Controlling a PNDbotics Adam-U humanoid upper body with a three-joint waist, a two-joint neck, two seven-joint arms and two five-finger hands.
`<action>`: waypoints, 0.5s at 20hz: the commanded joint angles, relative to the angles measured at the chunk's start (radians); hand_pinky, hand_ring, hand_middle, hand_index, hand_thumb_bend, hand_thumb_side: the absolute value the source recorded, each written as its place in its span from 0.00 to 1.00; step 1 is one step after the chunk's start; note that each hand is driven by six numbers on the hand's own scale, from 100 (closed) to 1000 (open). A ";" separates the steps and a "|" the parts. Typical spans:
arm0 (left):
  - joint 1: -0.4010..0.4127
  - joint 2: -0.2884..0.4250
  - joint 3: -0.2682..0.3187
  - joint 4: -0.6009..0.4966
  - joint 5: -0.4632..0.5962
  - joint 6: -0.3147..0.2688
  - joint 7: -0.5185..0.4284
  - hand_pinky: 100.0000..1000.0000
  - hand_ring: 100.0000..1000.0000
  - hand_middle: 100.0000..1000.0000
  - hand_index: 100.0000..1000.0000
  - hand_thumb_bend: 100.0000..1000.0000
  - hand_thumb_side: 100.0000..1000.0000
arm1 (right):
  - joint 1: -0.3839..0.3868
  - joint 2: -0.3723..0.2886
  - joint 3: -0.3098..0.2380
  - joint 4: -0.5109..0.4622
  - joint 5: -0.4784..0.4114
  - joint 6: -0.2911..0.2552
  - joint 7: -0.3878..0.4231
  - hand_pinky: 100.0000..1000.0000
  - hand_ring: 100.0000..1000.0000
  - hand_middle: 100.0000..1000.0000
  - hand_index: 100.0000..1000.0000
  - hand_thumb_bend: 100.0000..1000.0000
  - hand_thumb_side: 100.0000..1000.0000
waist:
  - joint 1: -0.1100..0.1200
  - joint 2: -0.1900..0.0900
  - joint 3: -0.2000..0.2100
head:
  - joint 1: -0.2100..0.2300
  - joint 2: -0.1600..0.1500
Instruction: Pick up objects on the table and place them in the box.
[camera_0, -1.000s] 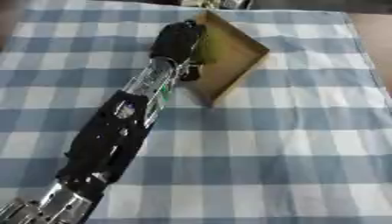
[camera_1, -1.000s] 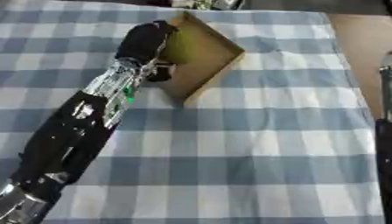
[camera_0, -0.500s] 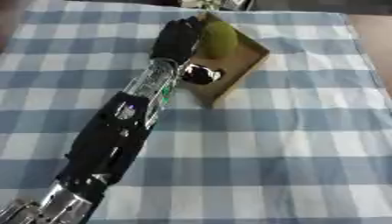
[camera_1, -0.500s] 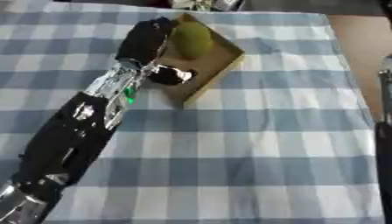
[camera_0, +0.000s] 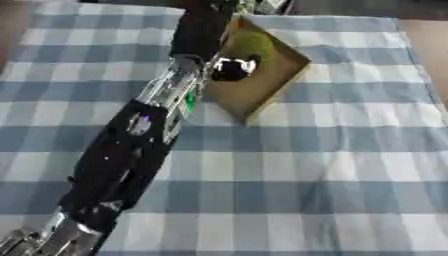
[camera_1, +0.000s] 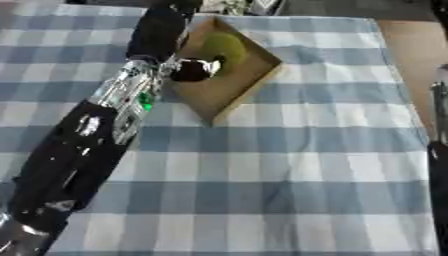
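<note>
**Left hand over the box, green object inside**

Item: left hand (camera_0: 203, 27). It is reaching far up the table, its dark back toward the onlooker, lying along the left wall of the box (camera_0: 282, 75). Its fingers are pointing away and are hidden from here; whether they are spread or curled I cannot tell. A dark rounded part with a bright glint (camera_0: 232, 69), near the wrist, is hanging over the box floor.

Item: green rounded object (camera_0: 251, 44). It is sitting inside the box toward the far corner, just beside the hand; contact between the two cannot be made out.

Item: left arm (camera_0: 131, 145). It is stretching nearly straight on a long diagonal from the lower left corner to the box, the silver forearm section crossing the box's near-left edge.

Item: right arm (camera_1: 437, 165). Only a dark strip is showing at the right edge of the right eye view; no hand is in sight.

Item: blue-and-white checked cloth (camera_0: 332, 170), covering the table under everything.

Risks, as judged: the box is light-looking and lying askew, so the forearm drawing back could be catching its wall and dragging or tipping it. The round object could be rolling out with such a nudge.
</note>
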 joint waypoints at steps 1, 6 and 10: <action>0.010 0.096 0.003 -0.254 0.181 -0.005 0.050 0.78 0.78 0.74 0.86 0.01 0.43 | -0.009 -0.038 -0.011 -0.016 0.009 0.000 -0.009 0.85 0.89 0.61 0.82 0.00 0.47 | 0.006 -0.035 0.010 | -0.022 0.011; 0.114 0.289 0.079 -0.596 0.608 0.032 0.148 0.69 0.70 0.64 0.79 0.00 0.52 | 0.000 -0.062 -0.022 -0.016 0.025 -0.001 -0.030 0.85 0.88 0.61 0.82 0.00 0.47 | 0.021 -0.047 0.039 | -0.067 0.023; 0.226 0.424 0.154 -0.677 0.827 -0.032 0.278 0.63 0.63 0.58 0.74 0.00 0.50 | 0.005 -0.077 -0.030 -0.016 0.038 0.000 -0.044 0.85 0.88 0.61 0.82 0.00 0.47 | 0.023 -0.050 0.055 | -0.100 0.024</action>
